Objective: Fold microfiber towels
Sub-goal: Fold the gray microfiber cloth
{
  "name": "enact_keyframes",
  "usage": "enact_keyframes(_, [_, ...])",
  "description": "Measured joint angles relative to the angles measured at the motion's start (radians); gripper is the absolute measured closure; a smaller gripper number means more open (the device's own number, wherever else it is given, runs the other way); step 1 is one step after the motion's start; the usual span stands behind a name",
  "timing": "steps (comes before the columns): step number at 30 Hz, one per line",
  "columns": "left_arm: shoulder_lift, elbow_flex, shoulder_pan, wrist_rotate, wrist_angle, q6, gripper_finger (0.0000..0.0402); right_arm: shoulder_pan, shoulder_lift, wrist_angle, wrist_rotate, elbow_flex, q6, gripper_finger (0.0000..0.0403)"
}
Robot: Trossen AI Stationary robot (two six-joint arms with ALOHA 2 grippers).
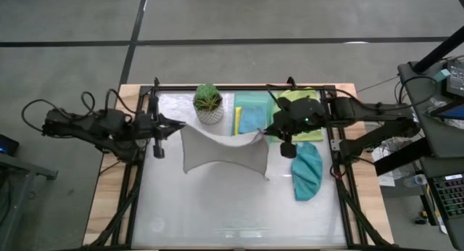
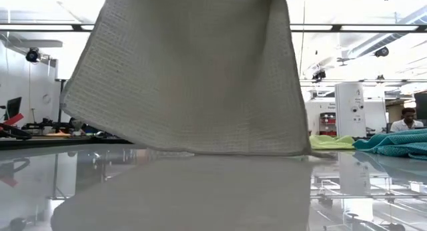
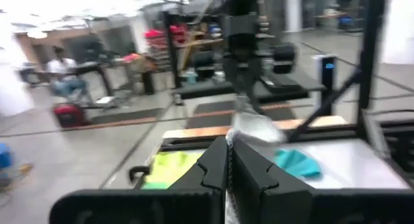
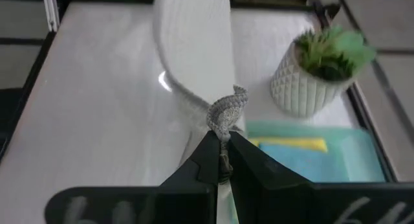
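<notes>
The table (image 1: 217, 207) bears a teal towel (image 1: 307, 171), plant (image 1: 209, 104) and tray (image 1: 254, 100).

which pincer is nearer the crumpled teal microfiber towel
Right. The right pincer, shut on the pale grey towel, is nearer the teal microfiber towel; the left pincer holds the opposite corner, farther away.

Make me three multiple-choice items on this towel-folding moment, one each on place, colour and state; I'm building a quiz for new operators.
1. Where does the teal towel lie?
A. on the table's right side, near the right arm
B. in the tray
C. under the plant

2. What colour is the towel held up between both arms?
A. yellow
B. pale grey
C. light blue

3. How do the right gripper's jaws stand?
A. wide open
B. shut on a corner of the lifted towel
C. shut on nothing

Answers: 1 A, it lies bunched below the right gripper in the high view. 2 B, the grey towel hangs there. 3 B, cloth bunches between them.
</notes>
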Motion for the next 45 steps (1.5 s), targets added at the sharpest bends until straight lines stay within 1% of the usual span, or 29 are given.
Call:
enact_keyframes(2, [-0.009,-0.002,-0.01,0.05,-0.027,-0.013,0.0401,0.012,-0.006,-0.039,-0.004,0.002,0.025,0.039])
enact_keyframes(5, [0.0,-0.022,-0.031,0.134,-0.048,-0.057,0.0401,0.05,-0.016,-0.047,-0.015,-0.016,0.066,0.039])
enact_keyframes(9, [0.042,-0.069,-0.106,0.23,-0.036,-0.146,0.0401,0.147,-0.016,-0.047,-0.023,-0.052,0.144,0.039])
enact_keyframes(13, [0.101,-0.129,-0.224,0.234,-0.018,-0.202,0.0401,0.26,-0.016,-0.019,-0.047,-0.114,0.224,0.039])
enact_keyframes(16, [0.153,-0.167,-0.312,0.234,0.019,-0.229,0.0401,0.321,-0.007,0.064,-0.052,-0.18,0.257,0.039])
enact_keyframes(18, [0.192,-0.175,-0.359,0.231,0.04,-0.247,0.0401,0.344,0.003,0.117,-0.101,-0.218,0.258,0.039])
enact_keyframes(20, [0.224,-0.177,-0.39,0.197,0.03,-0.254,0.0401,0.35,0.018,0.168,-0.145,-0.246,0.245,0.039])
enact_keyframes(24, [0.24,-0.178,-0.394,0.09,0.026,-0.223,0.0401,0.323,0.027,0.192,-0.15,-0.261,0.176,0.039])
enact_keyframes(28, [0.195,-0.17,-0.368,-0.088,0.03,-0.154,0.0401,0.264,0.018,0.185,-0.146,-0.262,0.098,0.039])
enact_keyframes(32, [0.108,-0.166,-0.313,-0.202,0.03,-0.077,0.0401,0.168,-0.02,0.179,-0.143,-0.259,0.004,0.039])
enact_keyframes(35, [0.033,-0.166,-0.26,-0.229,0.013,-0.032,0.0401,0.097,-0.059,0.143,-0.134,-0.26,-0.011,0.039])
enact_keyframes(37, [-0.019,-0.166,-0.231,-0.235,-0.001,0.002,0.0402,0.069,-0.094,0.122,-0.134,-0.261,-0.023,0.039])
enact_keyframes(42, [-0.121,-0.143,-0.181,-0.236,-0.003,0.129,0.0401,0.03,-0.181,0.121,-0.08,-0.231,-0.069,0.039])
enact_keyframes(45, [-0.14,-0.129,-0.181,-0.219,-0.001,0.129,0.0402,0.031,-0.219,0.128,-0.078,-0.186,-0.04,0.039])
